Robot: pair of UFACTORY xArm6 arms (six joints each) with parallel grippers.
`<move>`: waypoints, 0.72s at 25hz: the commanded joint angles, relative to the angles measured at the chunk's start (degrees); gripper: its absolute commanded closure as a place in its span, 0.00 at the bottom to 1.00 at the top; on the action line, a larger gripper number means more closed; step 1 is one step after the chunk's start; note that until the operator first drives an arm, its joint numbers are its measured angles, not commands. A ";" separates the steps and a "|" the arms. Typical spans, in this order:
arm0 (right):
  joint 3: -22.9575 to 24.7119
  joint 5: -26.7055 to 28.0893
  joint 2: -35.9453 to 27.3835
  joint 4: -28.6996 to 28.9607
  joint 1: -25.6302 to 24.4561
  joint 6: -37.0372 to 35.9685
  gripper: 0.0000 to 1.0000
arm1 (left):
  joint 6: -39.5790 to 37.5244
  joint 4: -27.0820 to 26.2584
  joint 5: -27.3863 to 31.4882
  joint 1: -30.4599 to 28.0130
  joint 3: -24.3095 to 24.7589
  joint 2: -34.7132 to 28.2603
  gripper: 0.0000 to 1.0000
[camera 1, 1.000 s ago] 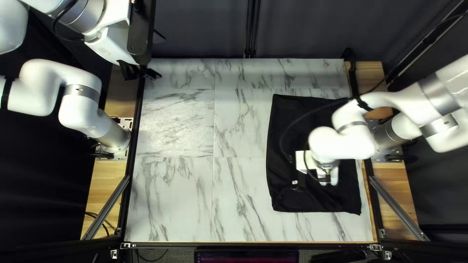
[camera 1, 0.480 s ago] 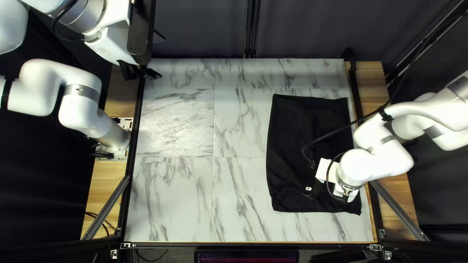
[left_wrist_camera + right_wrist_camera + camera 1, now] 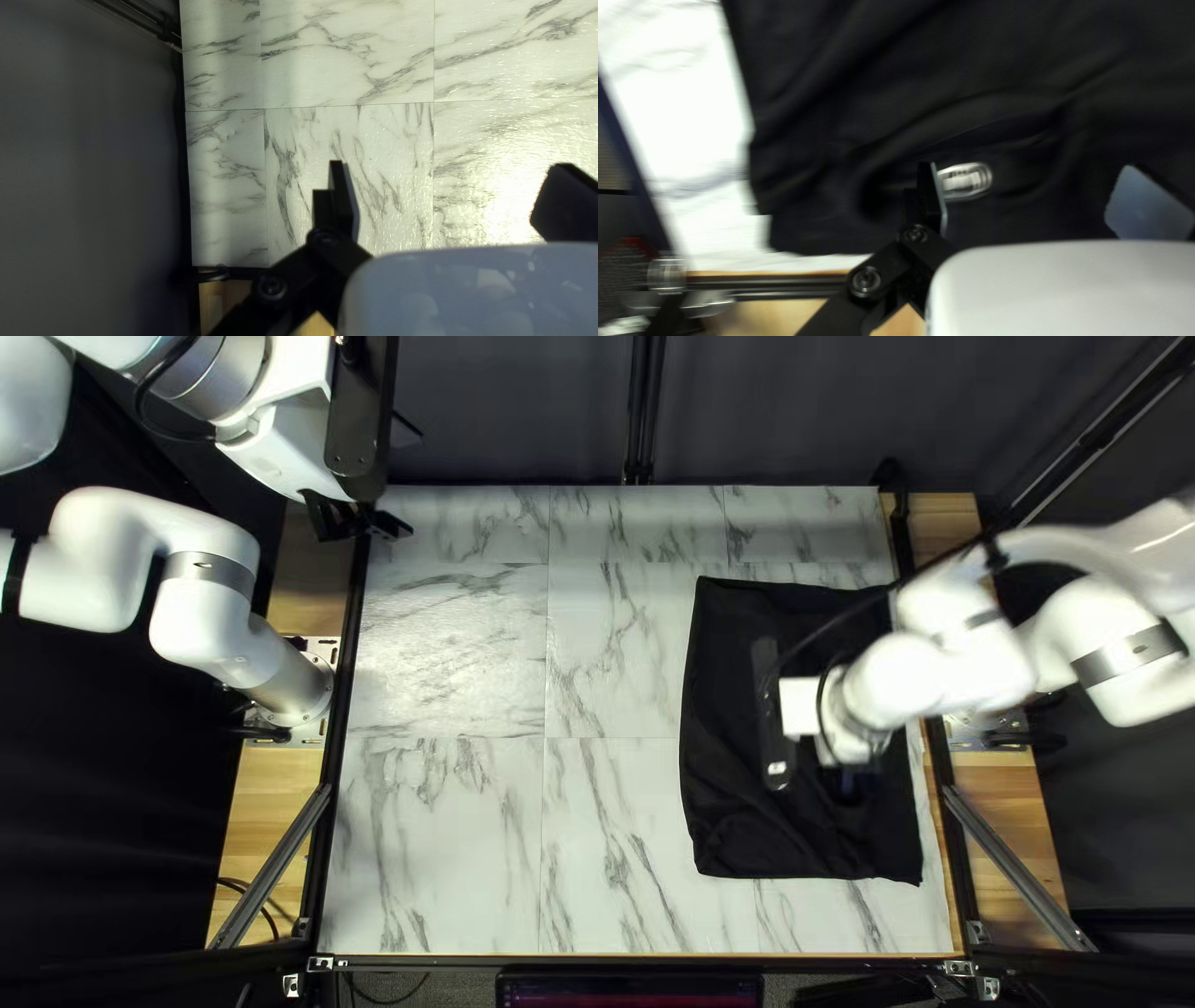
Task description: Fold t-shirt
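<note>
Top left view: t-shirt [image 3: 730, 697] unmoved on desk's [image 3: 448, 834] right side. Right tool [image 3: 1030, 169] just pulled away from desk's near edge, fingers apart. Left tool [image 3: 450, 167] apart too. Fold likely not advanced.

My left arm [image 3: 206, 573] bends back over itself, with its white wrist [image 3: 280, 442] above the jaws and the left gripper [image 3: 361, 529] pointing down, its two black fingers [image 3: 342, 199] spread wide with a broad gap between them. My right arm [image 3: 1108, 635] reaches in from its base, elbow bent, its blurred wrist [image 3: 884, 691] over the jaws, and the right gripper [image 3: 852, 780] is aimed downward beneath it. Its fingers [image 3: 937, 196] also stand well apart, one on each side of the open space between the jaws
</note>
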 commanded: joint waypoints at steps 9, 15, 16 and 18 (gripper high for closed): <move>4.02 -7.08 -5.47 -4.51 -10.81 -19.81 0.00 | 0.00 0.00 0.00 0.00 0.00 0.00 0.00; -0.85 -5.88 -3.08 -1.40 -21.22 -33.93 0.00 | 0.00 0.00 0.00 0.00 0.00 0.00 0.00; -1.46 -6.51 -1.72 -1.21 -22.97 -35.57 0.00 | 0.00 0.00 0.00 0.00 0.00 0.00 0.00; -3.89 -8.08 3.37 -0.74 -27.91 -39.55 0.00 | 0.00 0.00 0.00 0.00 0.00 0.00 0.00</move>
